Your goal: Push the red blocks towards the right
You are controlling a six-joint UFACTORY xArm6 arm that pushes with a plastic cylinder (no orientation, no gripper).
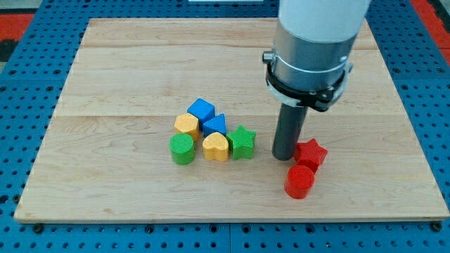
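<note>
My tip (284,156) seen bare, nothing held, touching left side of red star (311,152); red cylinder (300,181) just below.

My tip (283,157) touching red star (311,152) from view's left; red cylinder (300,181) just below star; block cluster (214,126) further left.
</note>
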